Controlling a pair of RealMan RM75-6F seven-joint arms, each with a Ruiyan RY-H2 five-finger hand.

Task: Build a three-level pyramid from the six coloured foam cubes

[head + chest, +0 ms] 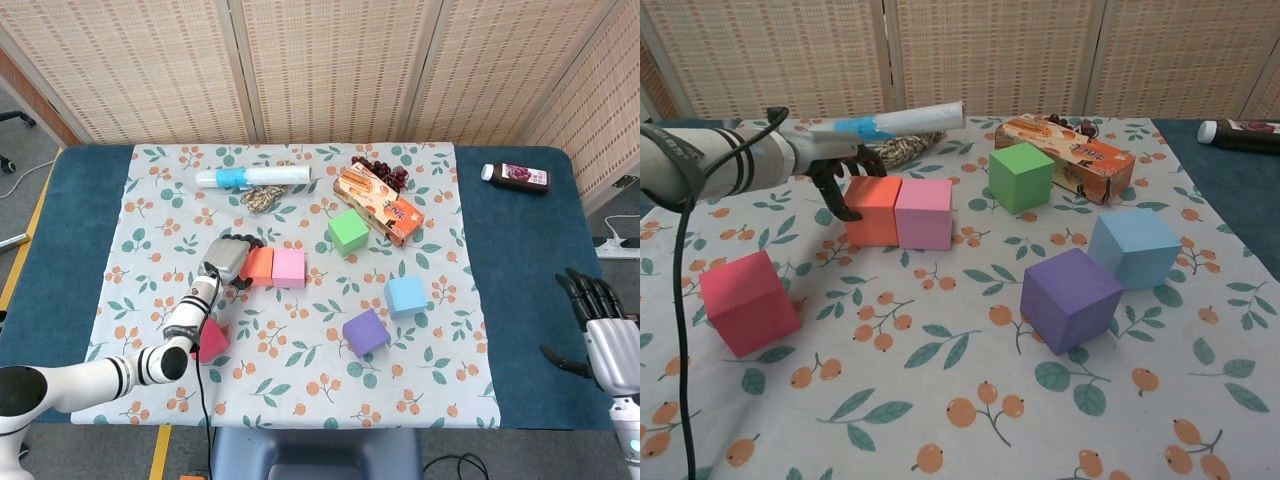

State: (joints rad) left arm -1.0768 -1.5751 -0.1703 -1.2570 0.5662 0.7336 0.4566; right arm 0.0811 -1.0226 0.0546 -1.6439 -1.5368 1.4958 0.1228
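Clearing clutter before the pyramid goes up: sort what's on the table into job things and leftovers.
For the job: orange cube, pink cube, green cube, blue cube, purple cube, red cube.

Just lying about: snack box, plastic tube, rope bundle, grapes, juice bottle.

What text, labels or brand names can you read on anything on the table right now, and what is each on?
None can be read.
Orange snack box: print on its side and top, too blurred to read.
Dark bottle: label too small to read.
White tube with blue band: no readable text.
Foam cubes, such as the green cube: plain faces.
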